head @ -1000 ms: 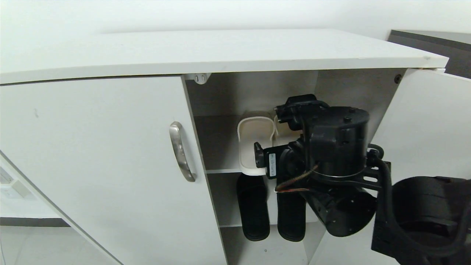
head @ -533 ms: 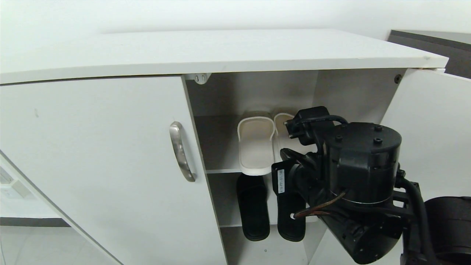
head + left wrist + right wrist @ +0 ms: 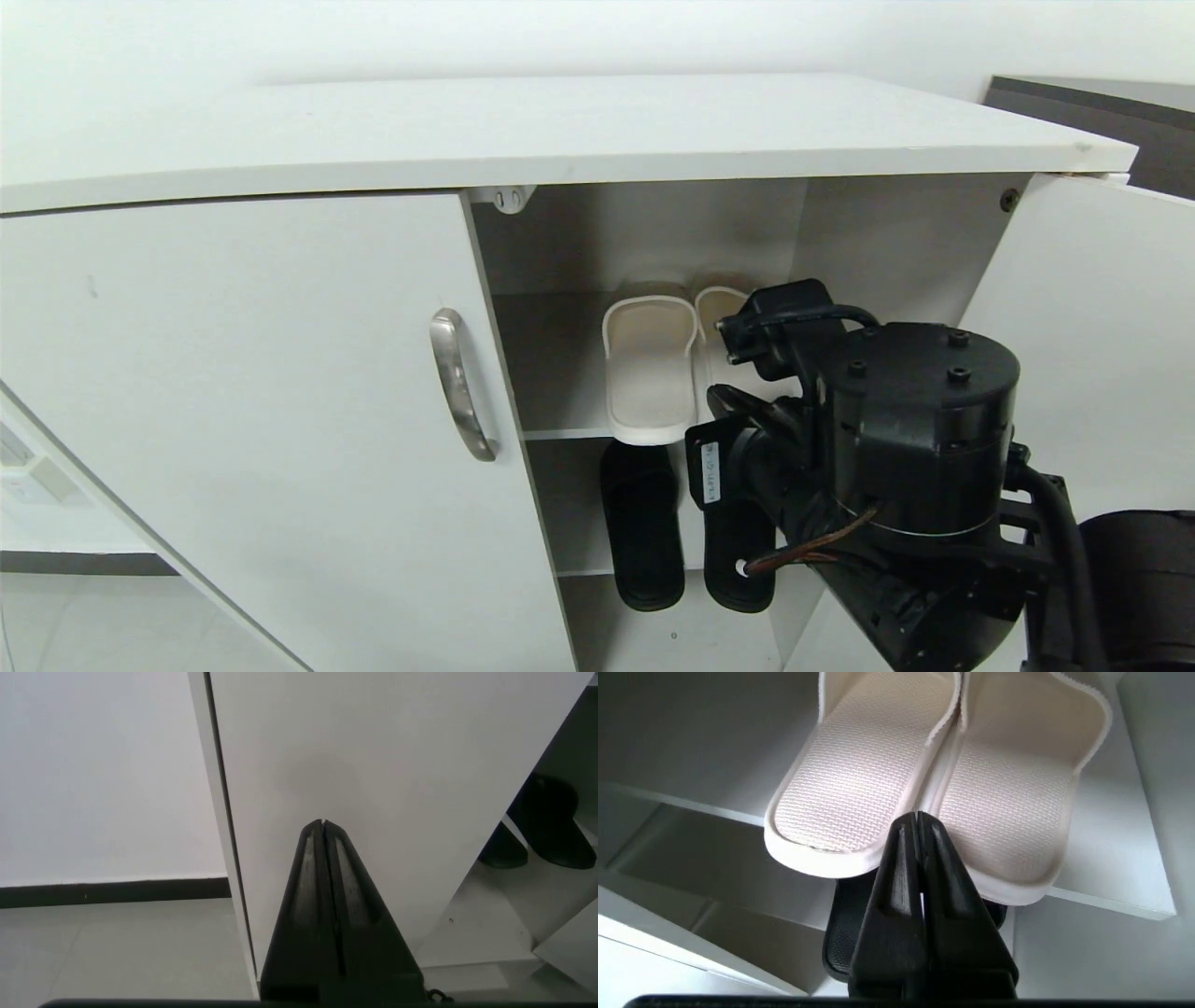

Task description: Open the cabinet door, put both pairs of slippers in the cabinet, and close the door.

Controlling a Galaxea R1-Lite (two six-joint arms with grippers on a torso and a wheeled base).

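Facing you is one white cabinet with two doors. The left door is shut and carries one curved metal handle. The right door is swung wide open.

Inside the open half you have two shelves and two pairs of slippers, four slippers in all. The cream pair lies on the upper shelf, the two slippers side by side and touching, toes toward the back, heels hanging over the shelf's front edge. Their insoles have a fine woven-looking texture and a raised rim. The black pair lies on the lower shelf, directly beneath the cream pair, also side by side with heels past the edge. They are plain and matte.

Your right arm sits in front of the open half, hiding part of the right-hand slipper of each pair. Your right gripper points at the heels of the cream pair, near the seam between them; its fingers are pressed together and hold nothing.

Your left gripper sits low before the left door, fingers also pressed together and empty.
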